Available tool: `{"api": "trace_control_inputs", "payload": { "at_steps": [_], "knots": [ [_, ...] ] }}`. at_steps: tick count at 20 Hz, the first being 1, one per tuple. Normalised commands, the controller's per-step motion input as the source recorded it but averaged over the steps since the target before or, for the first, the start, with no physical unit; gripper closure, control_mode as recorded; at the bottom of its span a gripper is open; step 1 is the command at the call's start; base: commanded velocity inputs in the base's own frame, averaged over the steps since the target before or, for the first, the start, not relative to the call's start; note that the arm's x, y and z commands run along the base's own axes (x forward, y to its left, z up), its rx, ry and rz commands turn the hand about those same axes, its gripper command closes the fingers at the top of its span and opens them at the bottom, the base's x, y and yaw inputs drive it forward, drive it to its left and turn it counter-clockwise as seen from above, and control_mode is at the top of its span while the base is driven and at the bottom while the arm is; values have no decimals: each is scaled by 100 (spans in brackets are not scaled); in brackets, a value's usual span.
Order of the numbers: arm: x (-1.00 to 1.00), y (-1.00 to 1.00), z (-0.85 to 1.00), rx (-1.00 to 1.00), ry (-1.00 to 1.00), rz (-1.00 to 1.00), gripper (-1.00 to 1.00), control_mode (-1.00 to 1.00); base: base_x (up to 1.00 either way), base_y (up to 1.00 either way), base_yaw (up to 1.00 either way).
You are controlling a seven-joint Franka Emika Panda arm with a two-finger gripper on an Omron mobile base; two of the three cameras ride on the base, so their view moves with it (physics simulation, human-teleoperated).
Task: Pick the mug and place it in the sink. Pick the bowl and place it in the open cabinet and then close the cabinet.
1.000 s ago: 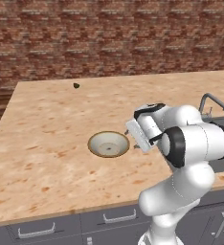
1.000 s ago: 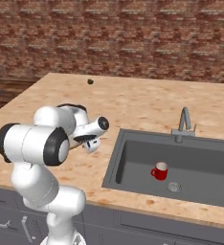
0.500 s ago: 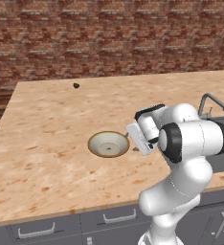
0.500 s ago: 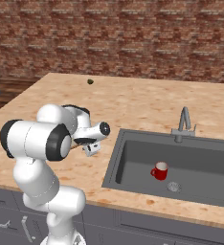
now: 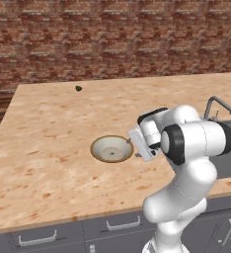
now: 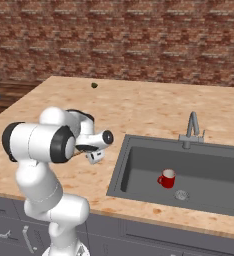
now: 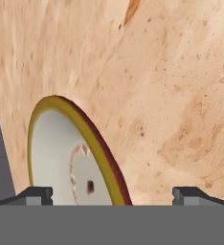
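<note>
Claw [image 7: 111, 195] open and empty, has edged toward the bowl [image 5: 111, 148]; mug [image 6: 166, 178] already sits in sink [image 6: 139, 172].

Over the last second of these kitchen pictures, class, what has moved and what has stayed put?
The arm has swung its open gripper slightly closer to the bowl on the counter, still gripping nothing. The bowl has not shifted, and the mug still sits in the sink near the drain.
</note>
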Motion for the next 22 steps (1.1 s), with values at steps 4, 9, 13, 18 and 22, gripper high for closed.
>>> {"api": "trace_control_inputs", "payload": {
  "at_steps": [4,9,13,18,22],
  "knots": [
    [28,1,-19,0,0,0,-100,-100,0,0,0],
    [36,1,-28,0,0,0,-100,-100,0,0,0],
    [31,19,-30,0,0,0,-100,-100,0,0,0],
    [10,18,-42,0,-1,0,-100,-100,0,0,0],
    [-16,25,-55,0,-8,1,-100,-100,0,0,0]
  ]
}}
